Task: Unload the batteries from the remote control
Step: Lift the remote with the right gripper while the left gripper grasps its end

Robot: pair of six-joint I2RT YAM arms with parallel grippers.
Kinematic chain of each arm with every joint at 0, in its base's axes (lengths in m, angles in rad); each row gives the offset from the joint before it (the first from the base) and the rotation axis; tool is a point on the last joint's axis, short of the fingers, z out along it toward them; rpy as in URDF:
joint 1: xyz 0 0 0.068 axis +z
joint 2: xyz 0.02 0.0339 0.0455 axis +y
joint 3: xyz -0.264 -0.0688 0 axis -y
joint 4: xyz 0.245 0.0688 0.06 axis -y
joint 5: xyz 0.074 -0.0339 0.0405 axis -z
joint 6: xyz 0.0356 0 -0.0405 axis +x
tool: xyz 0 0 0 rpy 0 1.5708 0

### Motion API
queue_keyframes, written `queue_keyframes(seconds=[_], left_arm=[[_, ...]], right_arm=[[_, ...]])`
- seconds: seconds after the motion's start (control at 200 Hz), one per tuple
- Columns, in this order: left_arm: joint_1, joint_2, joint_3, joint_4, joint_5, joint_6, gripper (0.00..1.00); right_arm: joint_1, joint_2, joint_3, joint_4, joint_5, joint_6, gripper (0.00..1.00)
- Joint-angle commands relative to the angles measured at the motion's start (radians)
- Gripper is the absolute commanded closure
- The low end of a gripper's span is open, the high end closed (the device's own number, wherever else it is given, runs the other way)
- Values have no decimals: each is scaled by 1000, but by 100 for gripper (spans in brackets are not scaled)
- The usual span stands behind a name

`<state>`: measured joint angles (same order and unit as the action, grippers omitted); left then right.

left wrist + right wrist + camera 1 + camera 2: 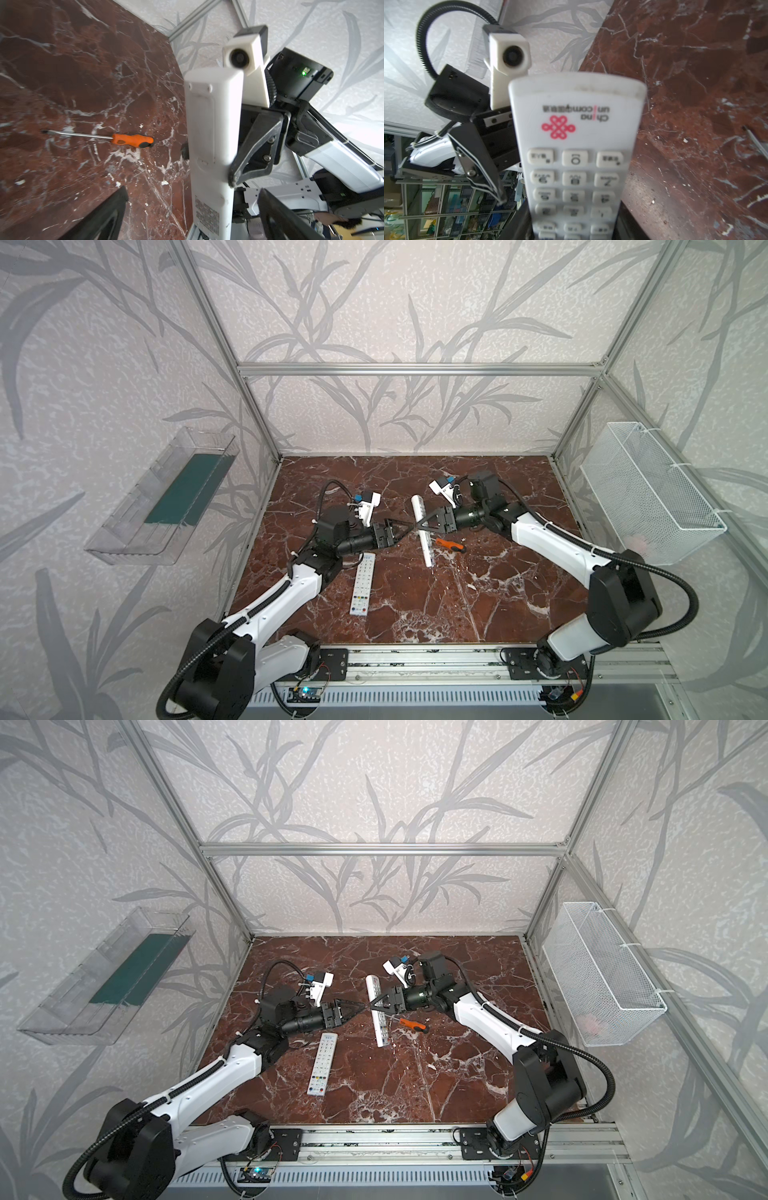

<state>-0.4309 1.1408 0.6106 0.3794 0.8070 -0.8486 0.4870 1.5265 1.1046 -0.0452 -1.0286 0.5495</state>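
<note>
Left wrist view: slim white plastic remote control [209, 145] grasped by right gripper [422, 526], long axis crosswise just ahead of released left gripper [192, 188].

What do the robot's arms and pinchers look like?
The left arm and right arm are white with chunky black joints. A ribbed black cable loops along each. The left gripper and right gripper have black triangle fingers. A white boxy camera sits by each wrist.

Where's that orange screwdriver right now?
In both top views the screwdriver lies on the marble table, right of centre, just beside the white remote that the right gripper holds.
</note>
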Motion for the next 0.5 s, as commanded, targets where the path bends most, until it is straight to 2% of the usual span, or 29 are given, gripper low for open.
queue_keyframes(seconds=[0.0,0.255,0.4,0.495], left_arm=[[-40,-10,-9,164,36,-33,1],[-128,-3,20,199,-18,-23,1],[-158,45,21,274,-46,-50,1],[-178,80,39,305,-42,-72,6]], right_arm=[[-22,-67,-18,227,-91,165,64],[-25,-108,-51,394,-87,309,64],[-25,-134,-70,404,-79,314,64],[-25,-150,-83,400,-76,311,64]])
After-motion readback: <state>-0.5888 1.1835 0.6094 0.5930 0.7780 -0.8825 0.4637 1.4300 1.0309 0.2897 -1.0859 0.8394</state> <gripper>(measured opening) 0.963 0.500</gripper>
